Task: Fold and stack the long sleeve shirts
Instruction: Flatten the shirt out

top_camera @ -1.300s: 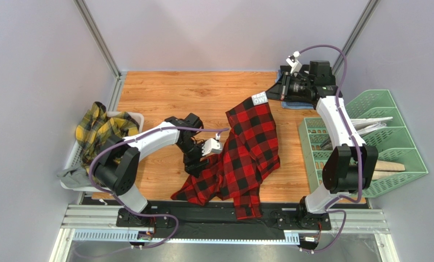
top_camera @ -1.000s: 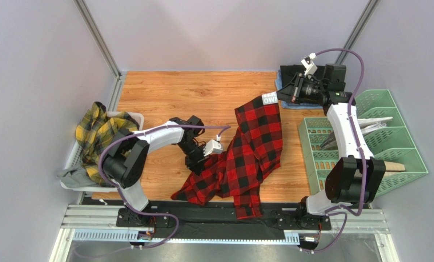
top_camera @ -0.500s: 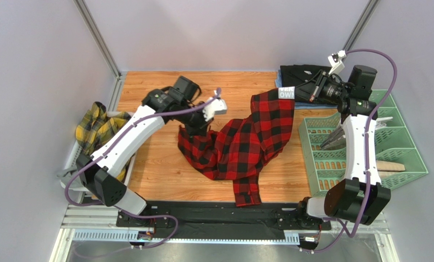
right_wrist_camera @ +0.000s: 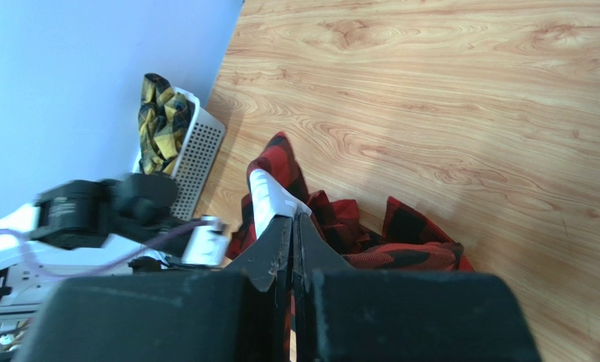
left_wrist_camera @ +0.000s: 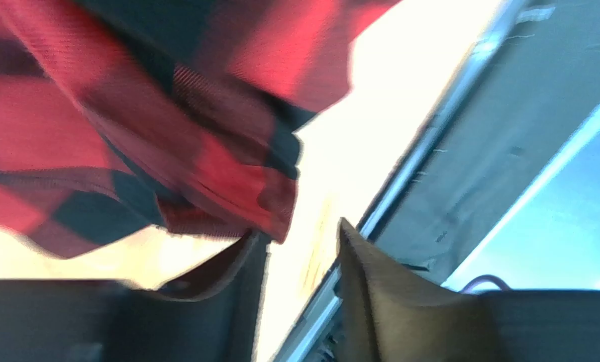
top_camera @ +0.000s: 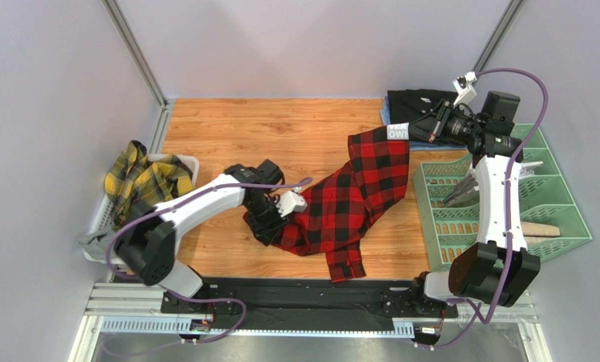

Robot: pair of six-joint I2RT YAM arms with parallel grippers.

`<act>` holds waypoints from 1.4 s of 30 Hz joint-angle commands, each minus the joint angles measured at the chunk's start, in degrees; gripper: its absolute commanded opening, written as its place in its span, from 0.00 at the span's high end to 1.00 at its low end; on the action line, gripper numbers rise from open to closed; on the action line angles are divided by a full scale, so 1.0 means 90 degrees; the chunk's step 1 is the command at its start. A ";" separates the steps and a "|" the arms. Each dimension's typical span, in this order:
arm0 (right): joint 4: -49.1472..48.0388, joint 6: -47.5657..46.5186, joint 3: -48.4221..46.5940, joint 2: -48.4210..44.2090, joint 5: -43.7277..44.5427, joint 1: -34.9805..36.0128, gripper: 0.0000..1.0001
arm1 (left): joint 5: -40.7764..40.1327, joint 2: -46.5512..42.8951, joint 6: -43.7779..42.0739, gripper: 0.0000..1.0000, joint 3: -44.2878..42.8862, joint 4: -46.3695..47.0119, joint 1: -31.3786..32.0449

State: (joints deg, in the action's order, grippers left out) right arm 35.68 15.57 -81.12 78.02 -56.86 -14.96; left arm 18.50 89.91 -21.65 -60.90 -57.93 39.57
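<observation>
The red-and-black check shirt (top_camera: 352,196) hangs from my right gripper (top_camera: 414,132), which is shut on its top edge by the white block letters (top_camera: 397,131). From there it drapes down to the table. In the right wrist view the shut fingertips (right_wrist_camera: 292,220) pinch the cloth beside the white patch (right_wrist_camera: 269,197). My left gripper (top_camera: 268,228) sits low at the shirt's left lower edge. Its jaws are open in the left wrist view (left_wrist_camera: 299,234), with the red cloth (left_wrist_camera: 129,113) just above them and nothing between. The yellow plaid shirt (top_camera: 141,181) lies in a basket. The black shirt (top_camera: 416,98) lies at the back right.
A white perforated basket (top_camera: 99,219) stands at the left edge, also seen in the right wrist view (right_wrist_camera: 197,151). A green slotted rack (top_camera: 507,196) with flat items fills the right side. Grey walls close in the table on three sides.
My left arm came down from a raised spot further back to the near table, and its jaws opened off the shirt. The shirt's left part dropped lower. The right arm moved up and to the right.
</observation>
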 commanded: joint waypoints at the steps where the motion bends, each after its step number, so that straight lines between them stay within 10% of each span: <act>1: 0.0263 -0.0470 -0.0078 0.0032 0.0068 -0.0027 1.00 | 0.1361 -0.1375 -0.0903 0.48 -0.0517 0.0060 -0.0576; 5: 0.0469 -0.0714 -0.0156 0.0042 0.0156 -0.0027 1.00 | 0.1723 -0.1193 -0.2898 0.43 -0.1102 0.0061 -0.1933; 14: 0.0664 -0.0842 -0.0274 0.0150 0.0126 -0.0037 1.00 | 0.1910 -0.0033 -0.6811 0.40 -0.1307 0.0460 -0.2444; 42: 0.1045 -0.1095 -0.0449 0.0638 0.0068 -0.0047 1.00 | 0.0210 0.1387 -0.9225 0.41 -0.1251 0.0099 -0.1838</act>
State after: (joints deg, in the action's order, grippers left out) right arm 44.34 7.27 -82.94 83.33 -55.77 -14.98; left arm 20.78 104.38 -100.29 -71.83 -54.94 25.21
